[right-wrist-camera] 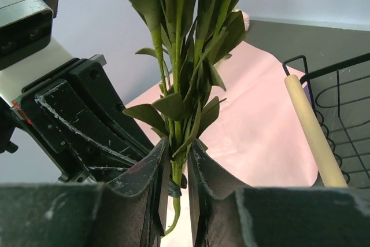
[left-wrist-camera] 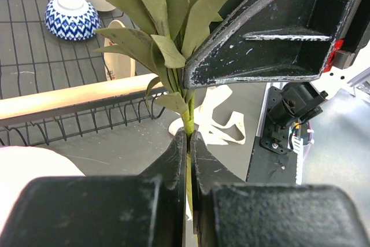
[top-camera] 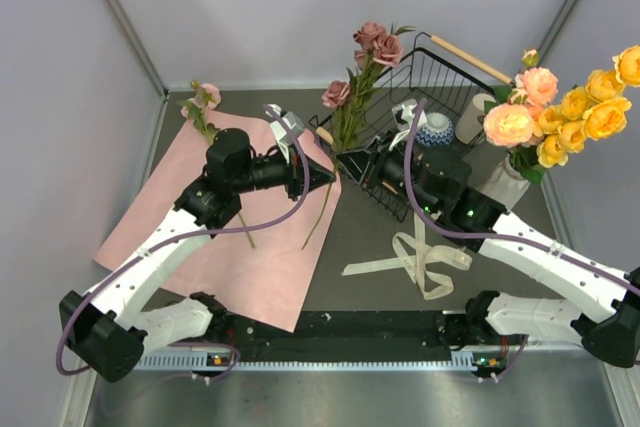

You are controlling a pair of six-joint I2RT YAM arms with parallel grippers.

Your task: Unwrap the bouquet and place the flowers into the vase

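Stems of dusty mauve artificial roses (top-camera: 354,109) with long green leaves stand nearly upright between the two arms, just beside the black wire basket (top-camera: 470,77). The left gripper (left-wrist-camera: 188,137) is clamped tight on one green stem, its fingers pressed together around it. The right gripper (right-wrist-camera: 178,150) has its fingers drawn in against the leafy stems a little higher up, gripping them, and the two claws nearly touch.

The flat sheet of lilac-pink wrapping paper (top-camera: 230,237) lies unfolded on the table under the left arm, with a single pink bloom (top-camera: 207,97) at its far corner. The cream ribbon (top-camera: 425,257) lies loose near the right arm. At the right, the tall white ribbed vase (top-camera: 503,182) already holds peach and yellow blooms (top-camera: 560,112).
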